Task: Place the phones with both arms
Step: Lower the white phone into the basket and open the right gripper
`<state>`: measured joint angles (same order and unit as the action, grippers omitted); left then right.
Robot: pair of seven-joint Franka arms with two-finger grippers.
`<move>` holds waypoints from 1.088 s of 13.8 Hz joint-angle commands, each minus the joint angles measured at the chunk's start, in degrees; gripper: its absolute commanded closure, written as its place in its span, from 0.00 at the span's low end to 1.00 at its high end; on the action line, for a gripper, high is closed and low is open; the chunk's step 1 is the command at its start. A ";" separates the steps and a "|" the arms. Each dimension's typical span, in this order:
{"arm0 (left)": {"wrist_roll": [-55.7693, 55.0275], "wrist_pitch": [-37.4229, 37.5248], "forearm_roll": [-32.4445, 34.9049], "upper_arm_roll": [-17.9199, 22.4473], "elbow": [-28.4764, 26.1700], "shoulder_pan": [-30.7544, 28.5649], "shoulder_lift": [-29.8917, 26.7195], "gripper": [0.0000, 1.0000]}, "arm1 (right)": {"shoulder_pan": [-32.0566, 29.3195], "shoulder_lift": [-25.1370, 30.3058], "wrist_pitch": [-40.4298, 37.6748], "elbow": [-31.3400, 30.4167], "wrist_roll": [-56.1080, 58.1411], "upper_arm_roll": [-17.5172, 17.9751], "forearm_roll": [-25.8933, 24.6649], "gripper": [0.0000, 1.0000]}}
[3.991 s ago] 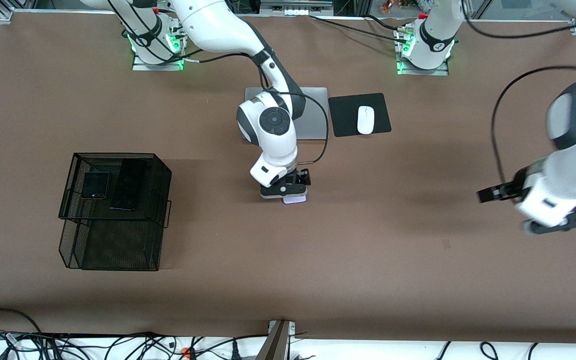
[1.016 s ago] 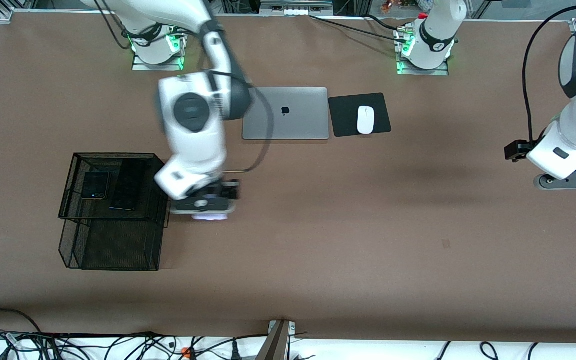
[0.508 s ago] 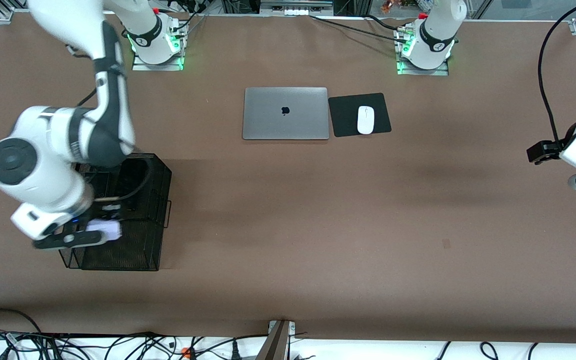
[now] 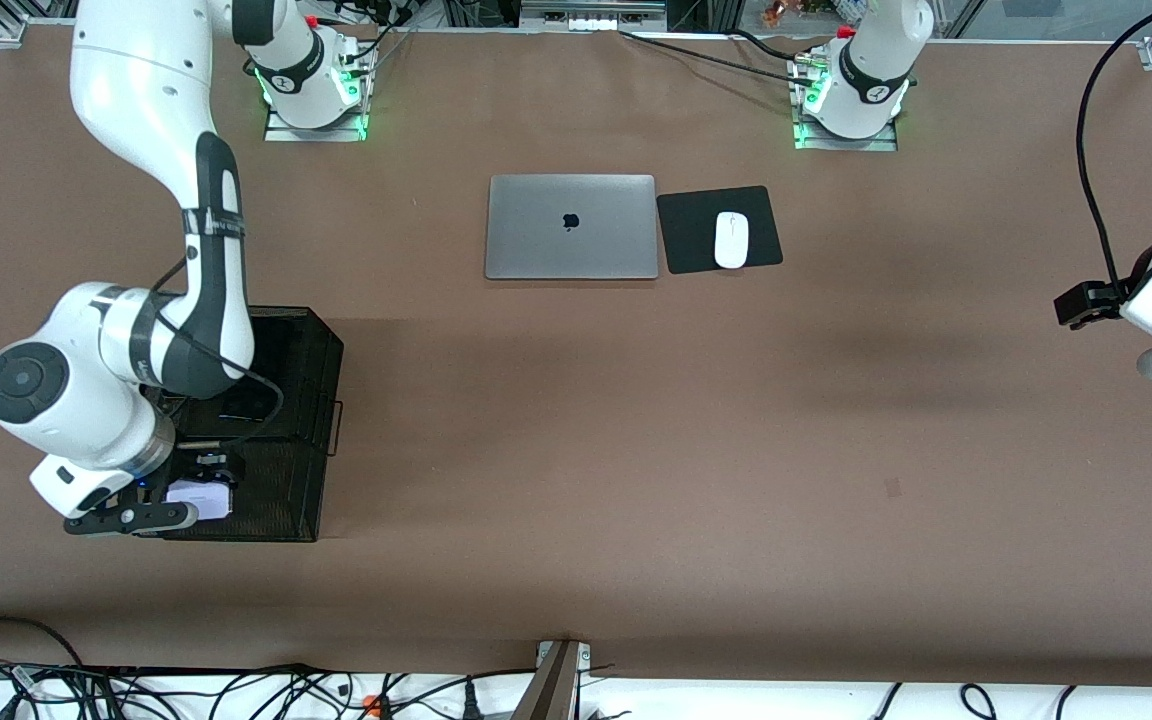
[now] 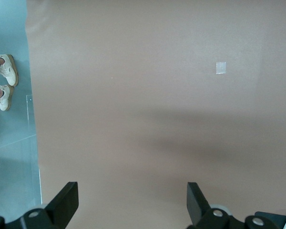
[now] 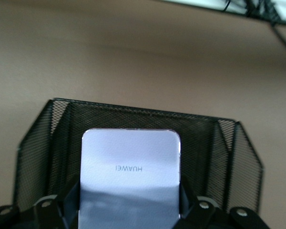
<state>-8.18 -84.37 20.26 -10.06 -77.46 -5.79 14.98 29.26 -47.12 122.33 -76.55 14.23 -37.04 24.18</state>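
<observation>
Lavender-white phone (image 4: 199,498) is being gripped by the right pincer (image 4: 181,500) over the lower tier of the black mesh rack (image 4: 311,370), with the right arm bent down from its base. A long black phone (image 4: 248,400) is lying on the upper tier. The left pincer (image 5: 132,200) is being held open over bare worktop (image 4: 636,450) at the left arm's end, waiting.
</observation>
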 commanded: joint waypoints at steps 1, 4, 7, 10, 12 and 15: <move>0.80 0.43 -2.85 -0.14 0.90 -0.79 -0.12 0.00 | -4.20 -2.44 1.50 1.13 1.24 3.01 1.75 1.00; 0.89 0.52 -8.38 -0.14 0.90 -1.15 -1.26 0.00 | -6.14 -2.63 1.25 0.79 1.42 5.39 2.45 1.00; 2.19 0.78 -19.34 -0.23 0.64 -4.30 -4.06 0.00 | -6.41 -2.54 0.81 0.52 1.33 5.57 4.21 0.55; 4.84 1.84 -24.04 0.21 0.46 -4.50 -5.92 0.00 | -6.41 -2.54 0.81 0.78 1.15 5.66 4.13 0.02; 4.84 1.93 -24.04 0.65 0.64 -3.61 -6.10 0.00 | -6.41 -2.36 0.11 1.31 1.07 5.66 4.13 0.01; 5.97 4.73 -23.52 1.18 0.20 -2.47 -6.36 0.00 | -8.25 -3.41 -5.14 6.82 0.89 5.66 4.04 0.01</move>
<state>-4.46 -81.64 -2.60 -9.91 -76.67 -9.11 9.41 23.30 -50.21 121.80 -74.14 14.39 -32.18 27.15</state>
